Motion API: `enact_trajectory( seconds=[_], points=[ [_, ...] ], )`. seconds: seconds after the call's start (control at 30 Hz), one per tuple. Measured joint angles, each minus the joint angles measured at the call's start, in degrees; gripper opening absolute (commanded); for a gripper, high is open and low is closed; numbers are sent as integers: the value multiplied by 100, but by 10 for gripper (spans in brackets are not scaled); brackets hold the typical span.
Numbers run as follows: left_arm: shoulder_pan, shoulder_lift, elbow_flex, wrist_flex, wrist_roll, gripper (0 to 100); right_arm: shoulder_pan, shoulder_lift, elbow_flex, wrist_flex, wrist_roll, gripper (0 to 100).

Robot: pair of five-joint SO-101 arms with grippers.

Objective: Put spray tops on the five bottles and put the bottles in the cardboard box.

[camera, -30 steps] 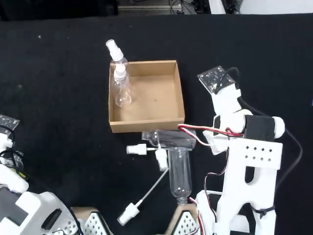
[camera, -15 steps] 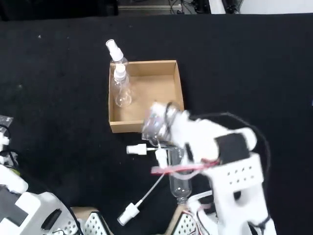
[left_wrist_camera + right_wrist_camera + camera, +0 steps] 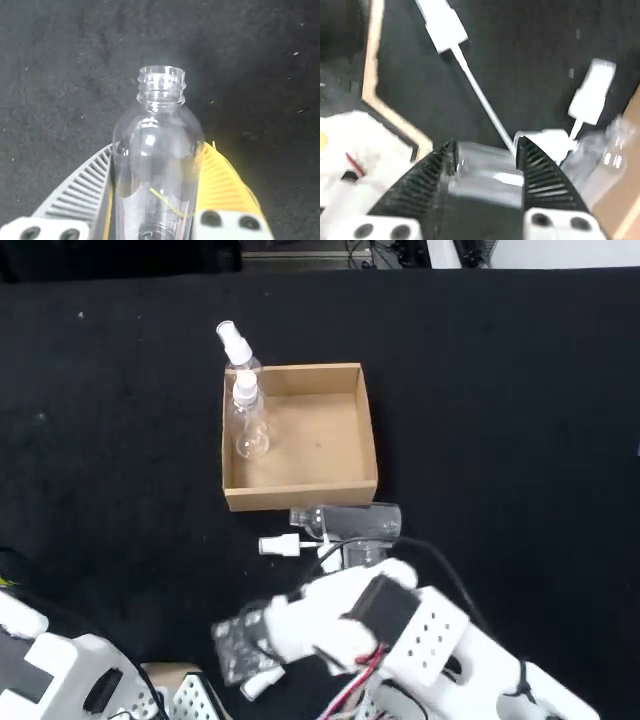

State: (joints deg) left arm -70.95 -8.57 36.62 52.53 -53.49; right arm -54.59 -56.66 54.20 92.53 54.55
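While your left gripper (image 3: 159, 150) is clamped on a clear bottle (image 3: 160, 125), the neck poking out past its tips is bare and open. No top on it yet, so that one's only half a job.

Your right gripper (image 3: 485, 145) sits low over the table with what looks like another bottle (image 3: 487, 175) right under its nose. It doesn't have a grip on that one yet and is just hanging over it. The long dip tube of a loose spray top (image 3: 440, 22) runs out ahead of that gripper. Off to one side of it there's a second loose top (image 3: 592, 95) and a third bottle (image 3: 345, 522) lying on the table. The cardboard box (image 3: 300, 498) is just beyond that bottle.

Score as I read it:
- **In the box:** one capped bottle (image 3: 247, 420) lies along one wall.
- **Unclear:** a second capped bottle (image 3: 235, 345) sits at the box's far corner, well away from both grippers. I can't tell if it's inside or just outside.
- **Left to do:** two tops are on and three are to go. Three bottles need boxing, maybe four.

I'd call it under halfway. You've got plenty of fiddly threading ahead before the box fills up.
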Motion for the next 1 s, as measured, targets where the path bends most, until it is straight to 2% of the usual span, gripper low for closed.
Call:
enact_trajectory(
  seconds=[0.13, 0.27, 0.4, 0.6, 0.8, 1.0],
  points=[
    [-255, 334, -396, 9, 0, 29, -466, 0, 404, -695, -501, 178],
    [-519, 1046, -1029, 26, 0, 29, -712, 325, 440, -1064, -642, 207],
    [-721, 1776, -1899, 624, 18, 29, -1037, 879, 440, -1433, -703, 266],
    [-1055, 2743, -3437, 1486, 26, 29, -1169, 1855, 396, -1802, -800, 266],
    [-1301, 3508, -4642, 1996, 26, 30, -1609, 2743, 18, -1829, -1081, 266],
    [-1327, 3930, -5275, 2312, 26, 30, -2040, 3191, -53, -2233, -1600, 266]
  ],
)
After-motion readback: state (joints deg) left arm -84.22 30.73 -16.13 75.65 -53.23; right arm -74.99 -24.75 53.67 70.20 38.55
